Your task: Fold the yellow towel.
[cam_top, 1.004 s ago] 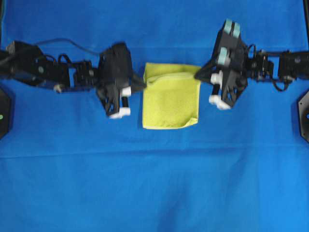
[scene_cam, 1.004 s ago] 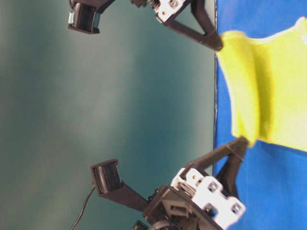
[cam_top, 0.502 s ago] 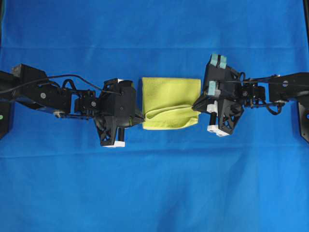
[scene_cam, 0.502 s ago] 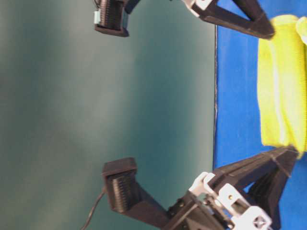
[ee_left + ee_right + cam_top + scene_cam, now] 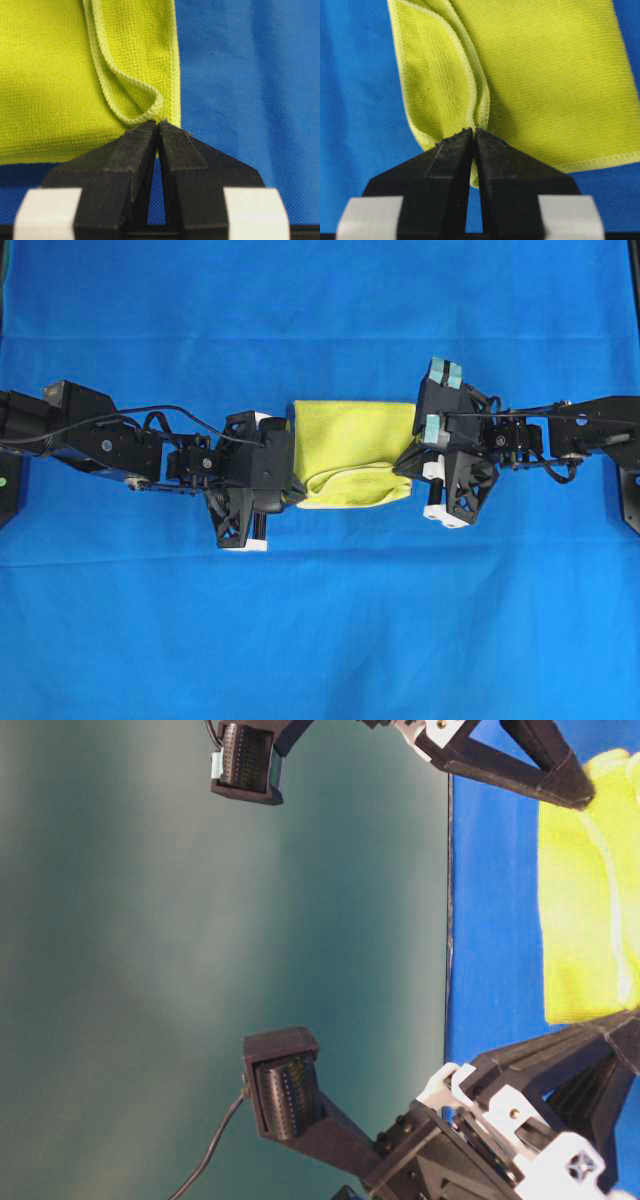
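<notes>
**Folded towel pinched at both ends**

The yellow towel [image 5: 352,452] lies folded in the middle of the blue cloth [image 5: 320,630], its pale hem curling where the top layer meets the near edge. The left gripper [image 5: 159,131] is closed on the towel's left corner; the right gripper [image 5: 473,136] pinches the bunched right edge, jaws almost together. Bare blue cloth spreads wide in front of and behind the arms.
</notes>
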Controlling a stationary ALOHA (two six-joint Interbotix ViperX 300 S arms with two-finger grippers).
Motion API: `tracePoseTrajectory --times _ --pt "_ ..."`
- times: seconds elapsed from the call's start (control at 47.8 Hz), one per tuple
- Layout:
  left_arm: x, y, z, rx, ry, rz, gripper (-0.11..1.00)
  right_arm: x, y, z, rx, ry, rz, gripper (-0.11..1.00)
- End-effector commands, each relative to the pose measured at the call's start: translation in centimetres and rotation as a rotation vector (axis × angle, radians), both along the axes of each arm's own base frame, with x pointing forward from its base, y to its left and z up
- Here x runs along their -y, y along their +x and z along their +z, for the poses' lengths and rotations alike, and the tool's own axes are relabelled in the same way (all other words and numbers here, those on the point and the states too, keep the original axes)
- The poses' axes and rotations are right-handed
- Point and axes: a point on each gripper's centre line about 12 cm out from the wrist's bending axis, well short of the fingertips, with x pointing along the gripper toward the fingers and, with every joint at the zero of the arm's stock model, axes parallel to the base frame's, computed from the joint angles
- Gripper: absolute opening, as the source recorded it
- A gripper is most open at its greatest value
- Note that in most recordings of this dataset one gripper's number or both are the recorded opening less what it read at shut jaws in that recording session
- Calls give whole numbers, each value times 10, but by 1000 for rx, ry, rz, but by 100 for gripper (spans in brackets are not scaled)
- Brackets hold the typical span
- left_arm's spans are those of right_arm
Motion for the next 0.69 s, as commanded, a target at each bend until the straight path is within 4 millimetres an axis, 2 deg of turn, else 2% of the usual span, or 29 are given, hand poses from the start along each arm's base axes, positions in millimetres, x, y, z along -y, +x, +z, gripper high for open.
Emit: tracePoseTrajectory --times 0.0,0.084,0.125,0.167,0.272,0.355,0.397,0.502,0.669 --pt "1 7 15 51 1 -5 2 -5 9 10 38 3 11 15" --pt "2 6 22 68 0 -6 8 -8 10 11 35 4 20 40" --pt "2 5 25 74 2 -8 16 -10 10 13 34 3 25 52" --pt "2 3 28 75 3 -9 26 -11 11 16 35 3 28 60" --pt "2 -4 36 71 -1 -7 54 -13 9 27 34 0 32 55" --pt "2 -12 44 63 -2 -7 70 -14 7 40 48 -2 34 53" --pt "1 -15 50 63 -4 -6 71 -14 5 47 57 -3 33 54" --pt "1 -25 62 69 -6 -6 66 -14 -2 65 91 -9 35 54" --pt "1 -46 91 112 -6 -9 62 -13 -20 93 164 -31 46 54"
